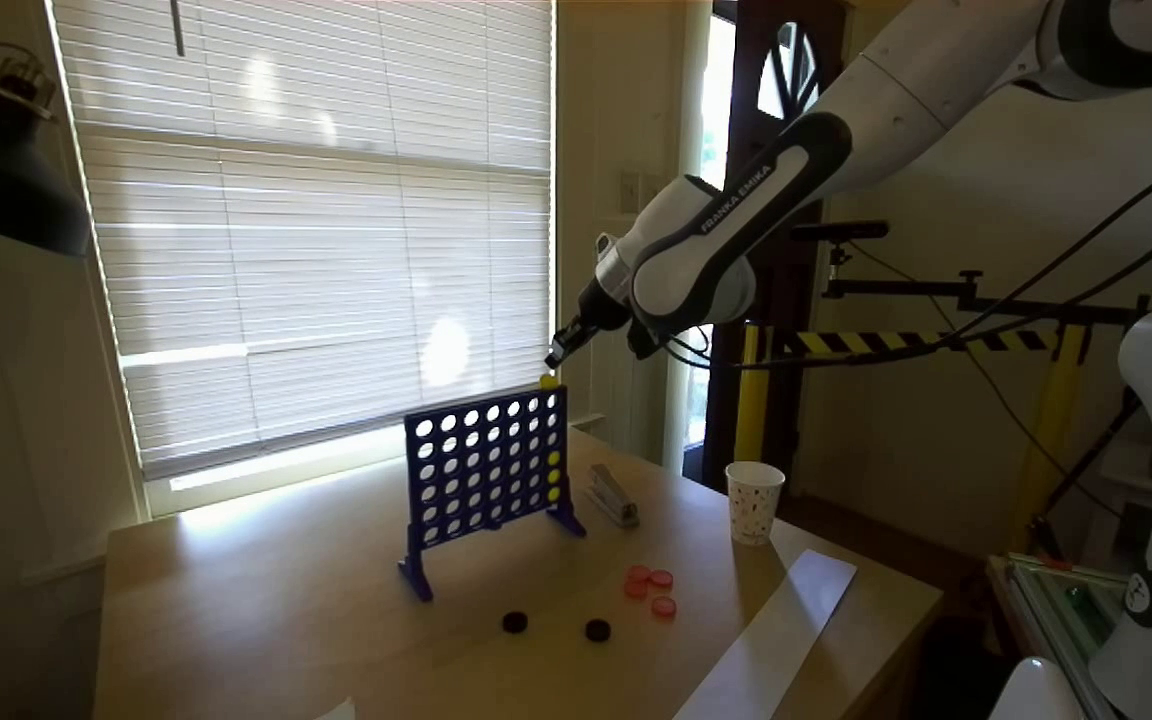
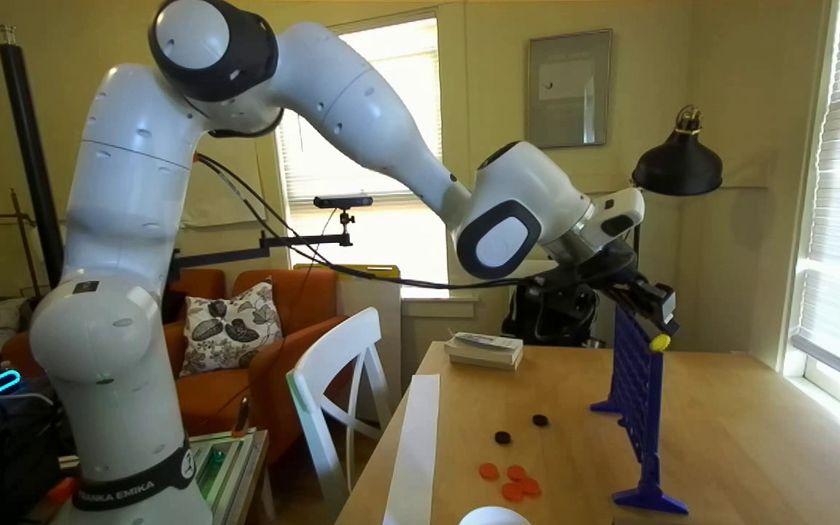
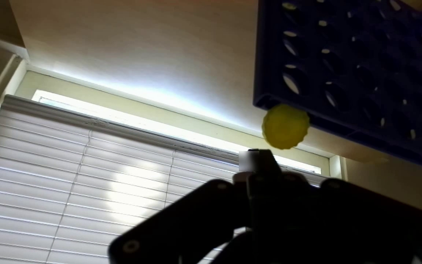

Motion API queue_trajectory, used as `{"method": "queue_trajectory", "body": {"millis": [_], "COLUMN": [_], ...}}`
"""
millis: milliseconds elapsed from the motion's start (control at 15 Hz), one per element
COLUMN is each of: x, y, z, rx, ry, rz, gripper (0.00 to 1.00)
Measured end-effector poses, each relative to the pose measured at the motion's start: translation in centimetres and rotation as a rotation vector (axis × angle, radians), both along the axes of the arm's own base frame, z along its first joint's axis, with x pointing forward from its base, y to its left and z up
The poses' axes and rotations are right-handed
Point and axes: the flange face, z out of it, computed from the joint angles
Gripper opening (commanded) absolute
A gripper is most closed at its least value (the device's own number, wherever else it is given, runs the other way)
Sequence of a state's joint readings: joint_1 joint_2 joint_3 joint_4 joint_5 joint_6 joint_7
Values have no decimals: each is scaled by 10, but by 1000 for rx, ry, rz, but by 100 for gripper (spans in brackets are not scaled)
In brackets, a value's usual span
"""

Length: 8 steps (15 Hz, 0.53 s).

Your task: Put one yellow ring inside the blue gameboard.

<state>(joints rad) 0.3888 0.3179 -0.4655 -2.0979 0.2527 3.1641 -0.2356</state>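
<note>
The blue gameboard (image 1: 483, 449) stands upright on the table; it also shows edge-on in an exterior view (image 2: 642, 415) and in the wrist view (image 3: 350, 88). One yellow ring (image 1: 548, 381) sits on the board's top edge at its end column, sticking up above it; it also shows in an exterior view (image 2: 660, 343) and in the wrist view (image 3: 286, 127). Three yellow tokens (image 1: 553, 476) show low in that same column. My gripper (image 3: 260, 157) looks shut, with nothing visible between its dark fingertips. Its tips are just above the ring, very close to it; whether they touch I cannot tell.
Several red tokens (image 1: 663, 607), two dark tokens (image 1: 597, 630), a stapler (image 1: 614, 495), a paper cup (image 1: 755, 505) and a paper strip (image 1: 776, 640) are on the table. A window with blinds (image 1: 316, 250) is behind the board. A lamp (image 2: 677, 162) hangs beyond.
</note>
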Motion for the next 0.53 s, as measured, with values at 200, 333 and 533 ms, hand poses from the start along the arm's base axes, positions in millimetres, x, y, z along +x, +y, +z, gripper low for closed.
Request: {"method": "queue_trajectory", "body": {"millis": [200, 333, 533], "x": [3, 3, 4], "y": [0, 1, 2], "z": [-1, -3, -5], "rx": [-4, -5, -5], "ry": [0, 2, 5], "rz": [1, 1, 4], "gripper": [0, 0, 0]}}
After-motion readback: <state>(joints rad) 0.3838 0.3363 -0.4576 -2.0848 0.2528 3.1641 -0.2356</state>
